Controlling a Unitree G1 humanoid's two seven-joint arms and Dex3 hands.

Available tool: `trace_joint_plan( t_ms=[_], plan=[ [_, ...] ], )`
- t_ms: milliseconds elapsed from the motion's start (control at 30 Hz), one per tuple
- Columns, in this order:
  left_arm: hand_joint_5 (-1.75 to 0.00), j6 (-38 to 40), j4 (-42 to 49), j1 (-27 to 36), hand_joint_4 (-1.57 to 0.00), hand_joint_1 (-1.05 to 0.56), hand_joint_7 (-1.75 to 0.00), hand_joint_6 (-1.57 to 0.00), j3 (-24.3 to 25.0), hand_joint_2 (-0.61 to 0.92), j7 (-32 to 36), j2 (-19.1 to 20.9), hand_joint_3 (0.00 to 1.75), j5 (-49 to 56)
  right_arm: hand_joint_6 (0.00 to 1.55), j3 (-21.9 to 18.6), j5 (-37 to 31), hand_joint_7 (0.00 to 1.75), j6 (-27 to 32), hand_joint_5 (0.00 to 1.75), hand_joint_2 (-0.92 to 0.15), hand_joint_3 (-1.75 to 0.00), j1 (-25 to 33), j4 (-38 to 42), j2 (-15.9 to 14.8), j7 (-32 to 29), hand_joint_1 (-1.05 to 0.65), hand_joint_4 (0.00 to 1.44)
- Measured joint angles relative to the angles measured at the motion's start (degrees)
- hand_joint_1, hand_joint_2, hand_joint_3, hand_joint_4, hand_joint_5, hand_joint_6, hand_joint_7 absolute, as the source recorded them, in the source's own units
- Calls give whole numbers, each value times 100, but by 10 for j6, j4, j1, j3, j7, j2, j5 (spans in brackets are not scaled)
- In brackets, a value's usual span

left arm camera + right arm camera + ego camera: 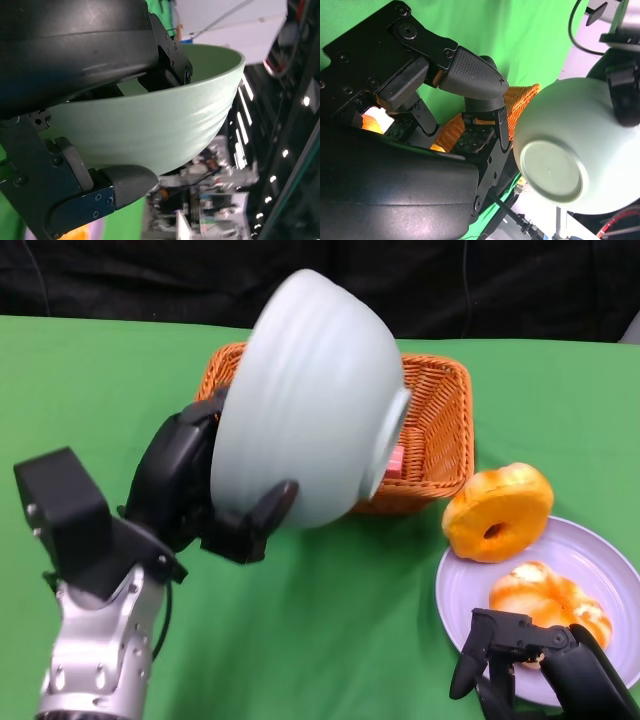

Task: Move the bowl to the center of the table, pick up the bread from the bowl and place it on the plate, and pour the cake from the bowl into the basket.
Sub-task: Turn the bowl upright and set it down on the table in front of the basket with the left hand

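Head view: left hand (pixel 200 490) grips the pale green bowl (pixel 305 400) at its rim, fingers wrapped over the edge, and holds it raised and tipped on its side above the orange wicker basket (pixel 440 420) at the far centre of the green surface (pixel 330 630). A patch of pink shows inside the basket just beside the bowl's foot; what it is cannot be told. To the right, a lilac plate (pixel 460 590) carries two glazed orange breads (pixel 498 512), one leaning on the far rim. Right hand (pixel 530 660) hangs over the near edge of the plate, fingers nearly closed and holding nothing. Right wrist view: right hand's fingers (pixel 470 75) are nearly closed, the bowl's round foot (pixel 552 170) faces the camera, the basket behind. Left wrist view: fingers (pixel 125 182) clamp the bowl wall (pixel 150 125); its inside is hidden.
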Motion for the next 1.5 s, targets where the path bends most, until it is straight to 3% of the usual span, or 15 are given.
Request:
trace_joint_plan(
  t_ms=[100,200,433,600,833,1000,1200,1333,1500],
  plan=[
    [-175,-45,-16,21,-108,-20,-168,-94,-16,26,-2,24,158,43,89,0,2,149,0,175,-47,-139,0,0,0,0,-85,108],
    [-175,-82,-27,39,-109,-21,-171,-94,-27,33,-1,47,150,80,90,0,4,147,0,175,-46,-138,0,0,1,-2,-85,108],
    [-175,-199,-37,56,-107,-17,-175,-92,-49,28,0,93,164,138,89,-1,5,146,0,175,-46,-139,0,0,5,-12,-84,107],
    [-175,-264,-37,73,-104,-21,-175,-85,-63,29,2,124,160,170,89,-1,15,144,-1,175,-47,-137,0,0,8,-13,-83,107],
    [-175,-409,-31,82,-105,-20,-175,-81,-59,24,79,169,155,344,88,-3,14,144,-2,175,-48,-134,0,0,12,-32,-81,106],
    [-175,-466,-21,83,-104,-23,-175,-78,-50,23,163,190,142,469,88,-2,17,142,-4,175,-49,-130,0,0,13,-36,-80,105],
    [-175,-485,-20,79,-100,-26,-172,-74,-54,35,289,217,109,639,87,-3,20,140,-14,172,-52,-125,1,0,21,-43,-78,102],
    [-175,-452,-23,72,-99,-27,-129,-92,-78,55,385,236,50,742,87,-3,22,141,-14,172,-55,-120,4,-3,25,-43,-77,101],
    [-175,-405,-14,61,-99,-35,-106,-97,-132,69,515,269,21,832,85,-4,22,142,-14,172,-57,-117,9,-12,26,-46,-76,99]
  ],
)
